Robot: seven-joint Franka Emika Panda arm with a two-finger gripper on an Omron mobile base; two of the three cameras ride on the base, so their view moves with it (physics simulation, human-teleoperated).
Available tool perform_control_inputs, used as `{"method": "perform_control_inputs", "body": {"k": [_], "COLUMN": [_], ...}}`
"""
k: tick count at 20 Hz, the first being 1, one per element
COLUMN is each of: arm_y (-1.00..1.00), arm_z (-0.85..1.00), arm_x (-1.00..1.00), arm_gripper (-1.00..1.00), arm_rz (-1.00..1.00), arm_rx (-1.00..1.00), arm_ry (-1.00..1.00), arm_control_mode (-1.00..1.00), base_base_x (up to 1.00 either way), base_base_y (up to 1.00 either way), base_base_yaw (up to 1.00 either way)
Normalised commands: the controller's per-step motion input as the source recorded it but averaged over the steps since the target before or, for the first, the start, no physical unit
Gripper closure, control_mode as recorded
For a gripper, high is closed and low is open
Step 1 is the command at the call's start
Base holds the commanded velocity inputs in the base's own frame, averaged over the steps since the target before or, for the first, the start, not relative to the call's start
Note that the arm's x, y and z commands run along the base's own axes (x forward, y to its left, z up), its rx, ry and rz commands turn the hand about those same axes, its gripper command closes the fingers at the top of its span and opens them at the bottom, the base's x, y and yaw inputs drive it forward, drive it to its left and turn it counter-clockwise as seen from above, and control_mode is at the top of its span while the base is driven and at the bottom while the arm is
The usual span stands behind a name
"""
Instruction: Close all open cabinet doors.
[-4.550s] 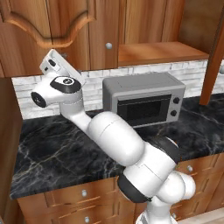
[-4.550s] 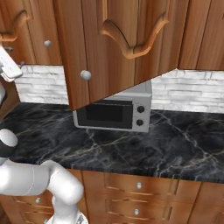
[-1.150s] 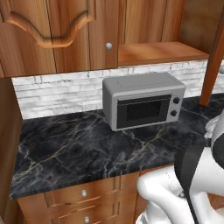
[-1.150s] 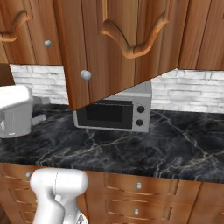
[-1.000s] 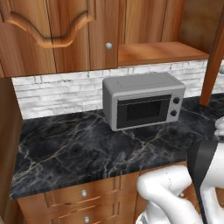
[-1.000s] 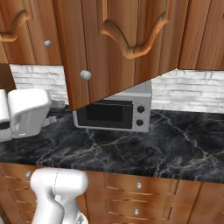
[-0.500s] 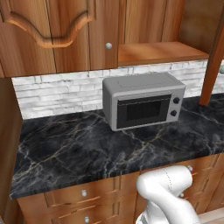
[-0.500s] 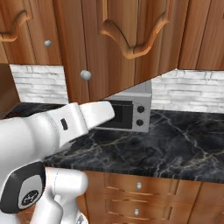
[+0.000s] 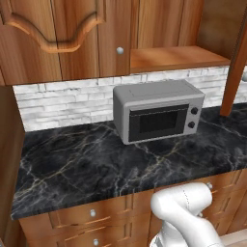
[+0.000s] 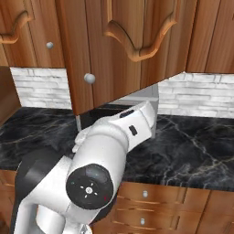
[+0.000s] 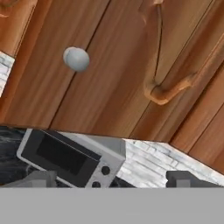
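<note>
Pincer (image 11: 111, 178) tips stand wide apart at the bottom of my hand view with nothing between them, aimed up at the open cabinet door (image 11: 100, 65) and its round silver knob (image 11: 76, 59). Below that door I see the grey microwave (image 11: 72, 157) on the black marble surface (image 9: 96, 169), backed by white brick. From the right base view the door (image 10: 123, 50) swings out over the surface above my arm's white elbow; a closed door (image 9: 58, 38) hangs upper left in the left base view.
</note>
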Motion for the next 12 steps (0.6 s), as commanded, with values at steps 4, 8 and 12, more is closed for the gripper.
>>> {"method": "perform_control_inputs", "body": {"k": [4,8,12], "arm_y": [0.0,0.03,0.18], "arm_z": [0.0,0.0,0.0], "arm_x": [0.48,0.45,0.37], "arm_gripper": [-1.0,-1.0,-1.0], "arm_rz": [0.4,0.38,0.29], "arm_rx": [0.11,0.1,0.09], "arm_ry": [-0.05,-0.03,-0.02], "arm_control_mode": [-1.0,-1.0,-1.0], "base_base_x": [0.0,0.0,0.0], "base_base_y": [0.0,0.0,0.0], "base_base_yaw": [0.0,0.0,0.0]}}
